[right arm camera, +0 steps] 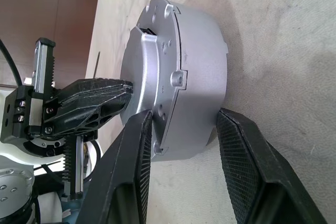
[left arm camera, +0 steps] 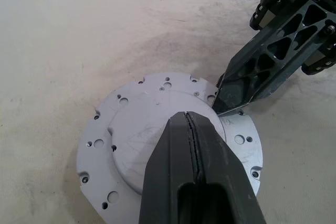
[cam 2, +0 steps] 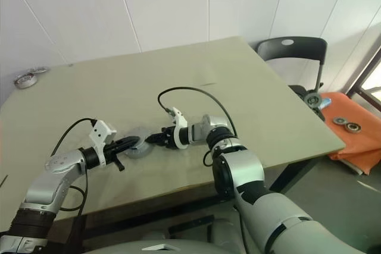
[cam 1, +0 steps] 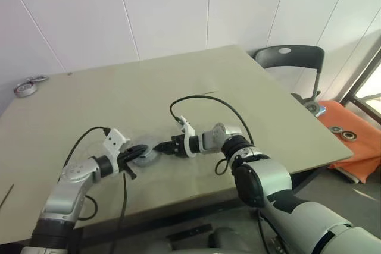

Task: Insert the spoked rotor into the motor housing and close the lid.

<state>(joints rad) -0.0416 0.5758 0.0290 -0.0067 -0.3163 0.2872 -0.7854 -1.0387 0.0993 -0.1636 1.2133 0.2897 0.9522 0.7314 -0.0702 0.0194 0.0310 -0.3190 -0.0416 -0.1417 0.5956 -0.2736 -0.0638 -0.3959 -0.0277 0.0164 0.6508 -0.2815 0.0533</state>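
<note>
So the round squat silver metal motor housing [right arm camera: 181, 77] is sitting on the beige matte table [cam 1: 250, 93], near the front edge, with its flat grey lid [left arm camera: 157, 129] already on top. No windings or spoked rotor visible, so my guess is the rotor's already inside.

The right gripper [right arm camera: 184, 145] has its jaws straddling the housing side, one finger on the lid edge and the other low on the wall, clamping it. The left gripper [left arm camera: 191, 129] has its jaws fully closed and presses its tip down on the lid centre.

To seat it well I'd keep the push straight down and centred so the lid doesn't tilt, with the side clamp stopping any sliding.

The lid is smooth, peppered with small screw holes and notched around the rim. The fingers are black with ridged pads.
</note>
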